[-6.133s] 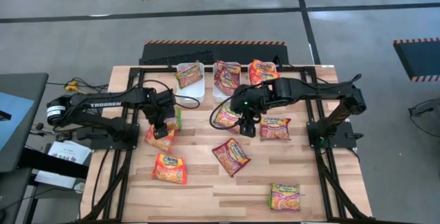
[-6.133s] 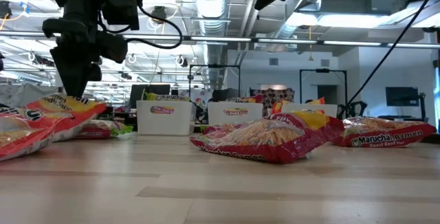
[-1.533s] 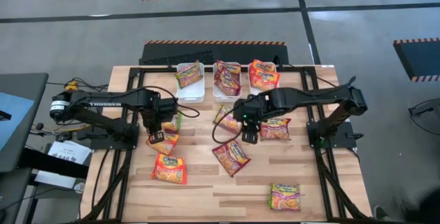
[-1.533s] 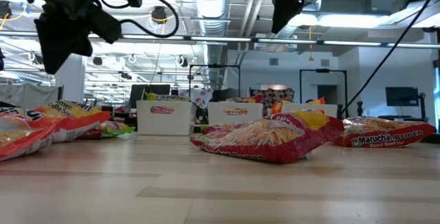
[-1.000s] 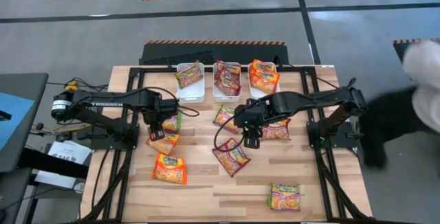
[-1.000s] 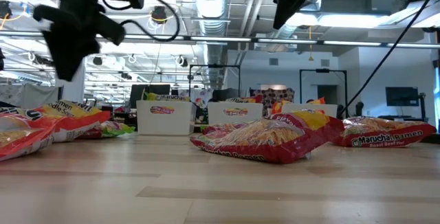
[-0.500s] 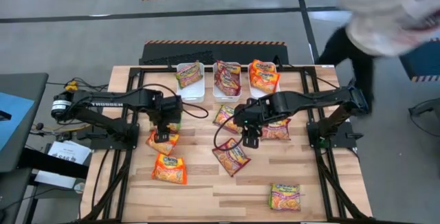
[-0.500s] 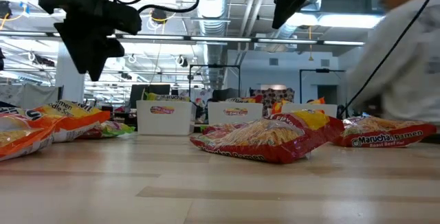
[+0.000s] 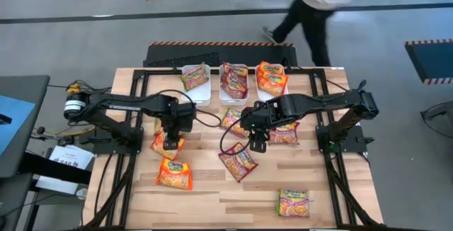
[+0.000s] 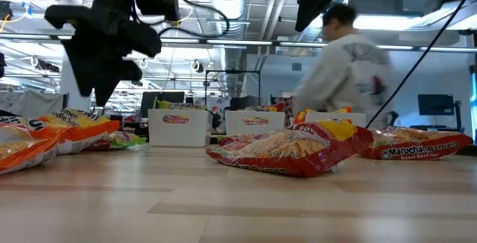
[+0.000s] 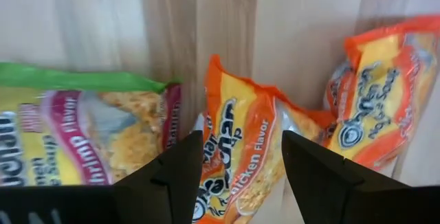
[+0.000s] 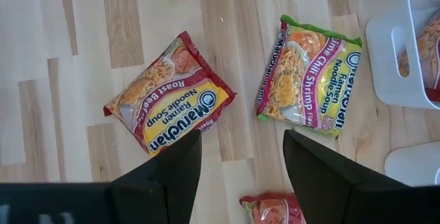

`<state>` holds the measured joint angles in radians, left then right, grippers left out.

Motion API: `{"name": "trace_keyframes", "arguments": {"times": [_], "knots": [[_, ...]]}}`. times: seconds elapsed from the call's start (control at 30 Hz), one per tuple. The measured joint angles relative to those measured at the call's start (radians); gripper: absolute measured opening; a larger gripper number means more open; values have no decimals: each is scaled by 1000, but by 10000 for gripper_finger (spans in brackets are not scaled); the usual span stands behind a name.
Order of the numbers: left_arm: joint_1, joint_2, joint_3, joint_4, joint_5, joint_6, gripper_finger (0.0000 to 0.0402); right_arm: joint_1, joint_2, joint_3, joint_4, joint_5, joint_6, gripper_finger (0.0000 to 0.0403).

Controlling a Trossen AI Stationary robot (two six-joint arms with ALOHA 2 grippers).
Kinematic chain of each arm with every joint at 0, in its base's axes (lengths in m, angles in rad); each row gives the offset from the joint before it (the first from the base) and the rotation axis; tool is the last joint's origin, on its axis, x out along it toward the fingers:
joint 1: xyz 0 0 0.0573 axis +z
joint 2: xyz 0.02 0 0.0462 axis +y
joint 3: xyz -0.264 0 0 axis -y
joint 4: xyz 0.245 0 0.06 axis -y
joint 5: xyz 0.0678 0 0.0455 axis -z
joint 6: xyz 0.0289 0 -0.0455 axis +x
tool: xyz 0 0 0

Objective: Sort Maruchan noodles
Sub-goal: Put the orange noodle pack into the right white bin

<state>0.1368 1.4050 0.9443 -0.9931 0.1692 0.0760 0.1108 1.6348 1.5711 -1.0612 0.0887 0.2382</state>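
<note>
Over the tabletop, the left claw hangs open and empty directly above an orange chicken-flavor packet, apparently lined up to grasp it for sorting, while the right claw, also open and empty, hovers near a maroon roast-beef packet.

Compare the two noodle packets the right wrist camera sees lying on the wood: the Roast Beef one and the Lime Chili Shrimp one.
The Roast Beef packet has maroon-red trim; the Lime Chili Shrimp packet has green trim along one end. The Roast Beef packet lies diagonally across the planks; the Lime Chili Shrimp packet is only slightly tilted. The Lime Chili Shrimp packet lies nearer the white bin. Both lie flat, face up, apart, ungripped, below the open right gripper.
</note>
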Motion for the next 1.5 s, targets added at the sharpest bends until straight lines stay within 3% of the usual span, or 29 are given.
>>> {"name": "trace_keyframes", "arguments": {"times": [0.13,0.57,0.7,1.0,1.23,1.5], "knots": [[0,64,0,-9,-36,19,183,0,0,0,1,0,0,228],[2,277,0,-4,9,117,182,0,0,0,1,-1,-1,228],[3,317,1,-7,28,154,158,0,0,0,1,-1,-1,228],[3,321,1,-18,63,168,10,0,0,0,1,-4,24,228],[3,299,11,-41,77,156,0,-3,0,6,6,71,13,227],[3,199,114,-60,92,139,0,-31,0,123,-20,109,-139,199]]}}
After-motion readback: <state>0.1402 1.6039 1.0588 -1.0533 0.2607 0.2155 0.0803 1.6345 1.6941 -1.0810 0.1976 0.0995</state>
